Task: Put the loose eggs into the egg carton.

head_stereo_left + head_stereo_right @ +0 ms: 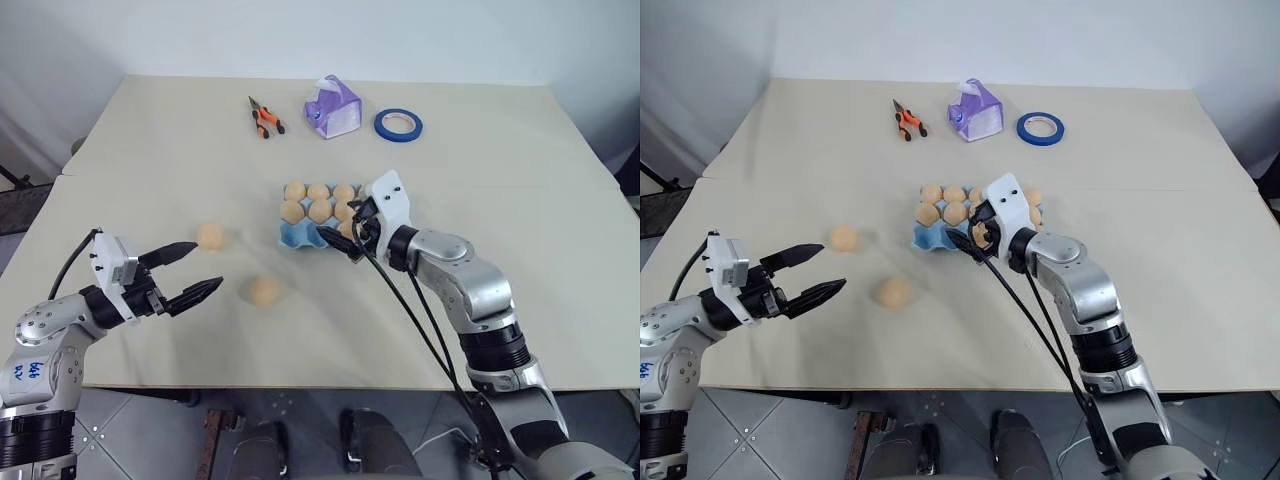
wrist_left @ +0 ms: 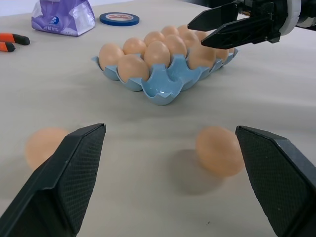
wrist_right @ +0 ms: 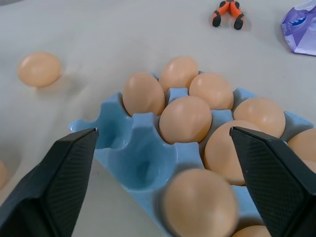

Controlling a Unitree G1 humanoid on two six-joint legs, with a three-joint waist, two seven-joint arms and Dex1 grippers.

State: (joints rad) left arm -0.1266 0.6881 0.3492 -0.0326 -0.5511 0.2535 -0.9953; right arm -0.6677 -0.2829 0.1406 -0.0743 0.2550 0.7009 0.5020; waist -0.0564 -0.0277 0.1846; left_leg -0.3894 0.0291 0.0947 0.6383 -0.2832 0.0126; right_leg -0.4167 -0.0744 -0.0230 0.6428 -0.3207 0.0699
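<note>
The egg carton (image 1: 297,236) is sitting near the middle of the pale table (image 1: 500,160), holding most of its eggs, with two cups at its near left corner showing empty in the right wrist view. Two loose eggs are lying on the table to the carton's left: one (image 1: 210,236) farther back, the other (image 1: 264,291) nearer the front edge, the two apart from each other. The right gripper (image 1: 350,236) is hovering over the near right part of the carton, its fingers (image 3: 59,173) standing wide apart and gripping nothing; in the right wrist view an egg (image 3: 200,203) is lying between them, in or just over the carton's near row, though whether it is fully seated cannot be told. The left gripper (image 1: 190,272) is held level well above the table left of the loose eggs, jaws spread wide and empty. Orange-handled pliers (image 1: 265,118), a purple tissue pack (image 1: 332,108) and a blue tape roll (image 1: 398,125) are lying along the far side.
</note>
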